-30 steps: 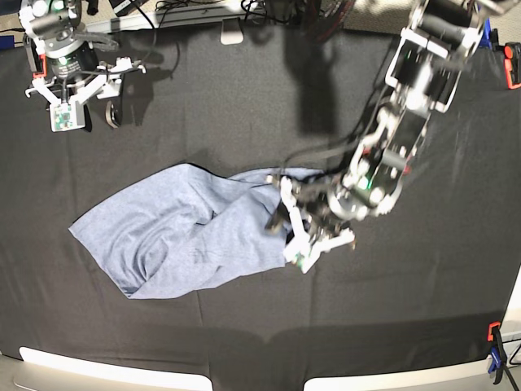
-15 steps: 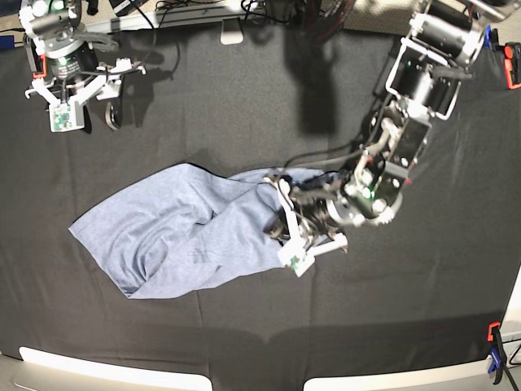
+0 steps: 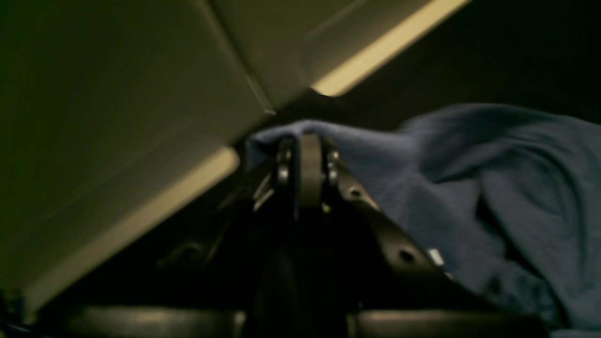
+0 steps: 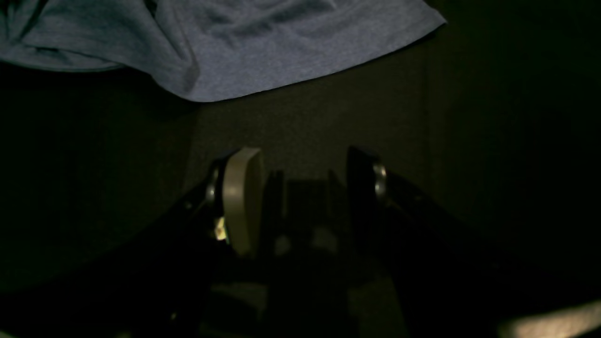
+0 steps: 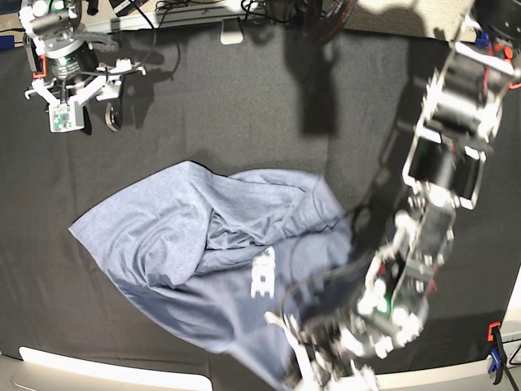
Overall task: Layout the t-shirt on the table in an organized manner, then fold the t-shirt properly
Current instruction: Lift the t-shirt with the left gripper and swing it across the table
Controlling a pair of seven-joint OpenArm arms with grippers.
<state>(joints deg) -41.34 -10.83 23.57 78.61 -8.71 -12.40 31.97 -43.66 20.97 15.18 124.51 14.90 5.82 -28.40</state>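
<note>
The blue-grey t-shirt (image 5: 203, 252) is seen spread in loose folds over the middle and near half of the black-clothed table (image 5: 244, 106), with white block lettering (image 5: 264, 283) exposed near its centre. One edge of the shirt is drawn toward the near table edge, where the left gripper (image 5: 313, 366) is found raised at the front — its jaws pressed together on a bunched fold of the fabric, as is shown in the left wrist view, where the cloth (image 3: 422, 188) is draped over the closed fingertips (image 3: 310, 164). That view is dim and blurred, so how much cloth is pinched cannot be judged. The right gripper (image 5: 69, 110) is held at the far corner, well apart from the shirt, its jaws spread with nothing between them; only bare black cloth (image 4: 328, 117) and a shirt hem (image 4: 263, 89) are seen beyond it.
</note>
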